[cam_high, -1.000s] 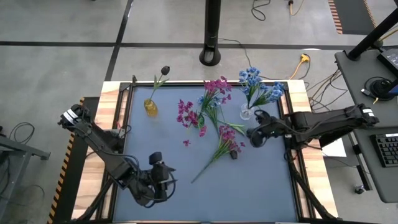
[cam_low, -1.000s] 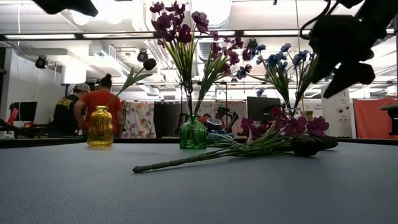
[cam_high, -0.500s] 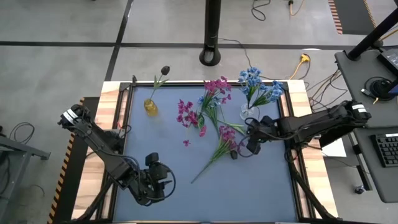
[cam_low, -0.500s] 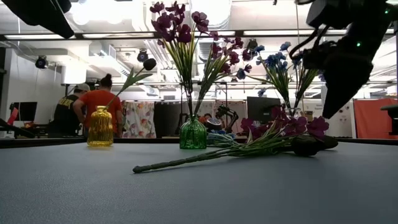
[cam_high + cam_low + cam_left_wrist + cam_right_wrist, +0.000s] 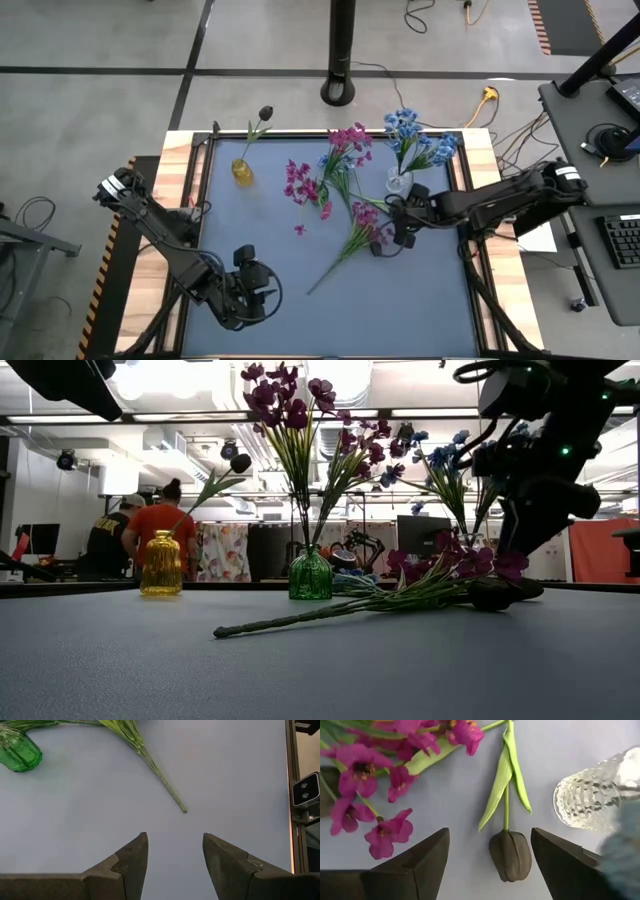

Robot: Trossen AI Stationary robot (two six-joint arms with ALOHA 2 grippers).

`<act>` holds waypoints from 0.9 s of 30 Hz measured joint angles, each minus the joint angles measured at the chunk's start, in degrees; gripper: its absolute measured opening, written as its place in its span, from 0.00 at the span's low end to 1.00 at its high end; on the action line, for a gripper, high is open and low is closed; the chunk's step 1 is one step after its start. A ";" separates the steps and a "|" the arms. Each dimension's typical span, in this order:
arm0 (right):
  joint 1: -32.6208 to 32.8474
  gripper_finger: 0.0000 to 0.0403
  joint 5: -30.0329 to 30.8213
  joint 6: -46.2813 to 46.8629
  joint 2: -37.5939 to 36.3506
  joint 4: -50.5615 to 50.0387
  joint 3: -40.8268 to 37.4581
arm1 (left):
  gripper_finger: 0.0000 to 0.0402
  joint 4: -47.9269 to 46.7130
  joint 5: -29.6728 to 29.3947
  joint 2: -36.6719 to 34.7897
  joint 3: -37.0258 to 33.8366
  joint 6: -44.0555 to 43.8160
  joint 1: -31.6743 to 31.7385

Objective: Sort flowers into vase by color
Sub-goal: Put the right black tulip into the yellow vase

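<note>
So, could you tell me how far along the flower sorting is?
Done: pink flowers in the green vase, blue in the clear vase, one dark bud in the yellow vase. In hand: the open right gripper straddles a loose dark tulip. Left: the pink sprig and another dark tulip.

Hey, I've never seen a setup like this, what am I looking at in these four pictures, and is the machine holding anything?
Two dark robot arms work at a blue-grey table, sorting artificial flowers into vases by color. One picture looks straight down, one looks level across the tabletop, and two come from cameras on each arm's wrist. At the back stand a yellow vase with a dark bud, a green vase with magenta flowers, and a clear vase with blue flowers. A magenta sprig and two dark tulip buds lie loose on the table. The right gripper is over one of those buds, jaws open on either side. The left gripper waits near the front, open. Nothing is held.
</note>
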 joint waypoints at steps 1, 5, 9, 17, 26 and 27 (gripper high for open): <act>0.00 0.66 -0.01 -0.71 0.42 0.35 0.00 | 0.43 0.10 0.00 0.00 0.00 0.00 0.00; -0.11 0.62 0.14 -2.93 2.34 3.34 0.00 | 0.43 0.15 -0.02 0.00 -0.02 0.00 0.00; -0.13 0.60 2.45 -3.90 4.59 4.09 0.00 | 0.43 0.13 -0.02 0.00 -0.02 0.00 -0.06; -2.47 0.57 2.60 -3.90 8.64 5.39 -0.04 | 0.43 0.10 -0.04 0.00 -0.07 0.17 -0.04; -4.63 0.55 1.10 -4.05 13.35 6.73 -0.04 | 0.43 0.06 -0.04 0.00 -0.07 0.22 -0.11; -4.63 0.54 1.06 -3.82 13.41 6.74 -0.04 | 0.43 0.10 -0.04 0.00 -0.07 0.22 -0.11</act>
